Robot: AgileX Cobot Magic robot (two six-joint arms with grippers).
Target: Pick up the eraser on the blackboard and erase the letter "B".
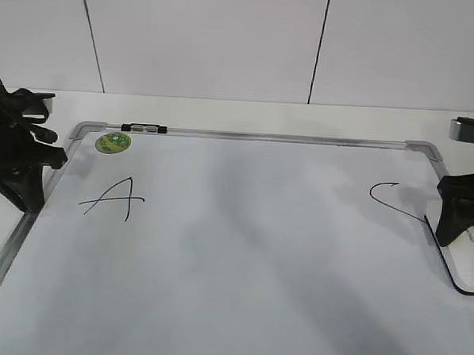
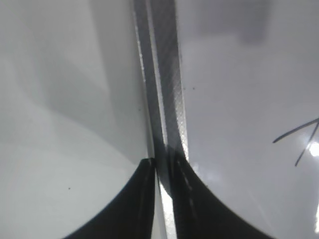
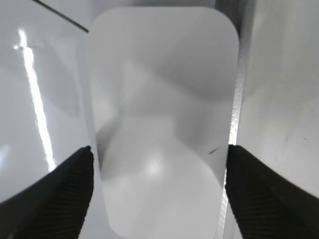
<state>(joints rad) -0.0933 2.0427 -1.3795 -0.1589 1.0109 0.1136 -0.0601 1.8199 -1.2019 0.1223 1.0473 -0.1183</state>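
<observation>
The blackboard (image 1: 257, 258) lies flat, a white board with a silver frame. No letter "B" shows on it; the middle is blank. The white eraser (image 1: 473, 257) lies at the board's right edge, its black underside showing. In the right wrist view the eraser (image 3: 159, 99) fills the space between the jaws. My right gripper (image 1: 455, 225) (image 3: 159, 149) is open, its fingers on either side of the eraser, with a thin gap on the left. My left gripper (image 1: 28, 194) (image 2: 162, 162) is closed on the board's left frame (image 2: 162, 74).
A slanted "A" (image 1: 113, 199) is at the board's left, and its strokes (image 2: 299, 139) show in the left wrist view. A hooked "C" (image 1: 395, 198) is just left of the eraser. A round green magnet (image 1: 112, 142) and a black clip (image 1: 144, 128) sit at the top left.
</observation>
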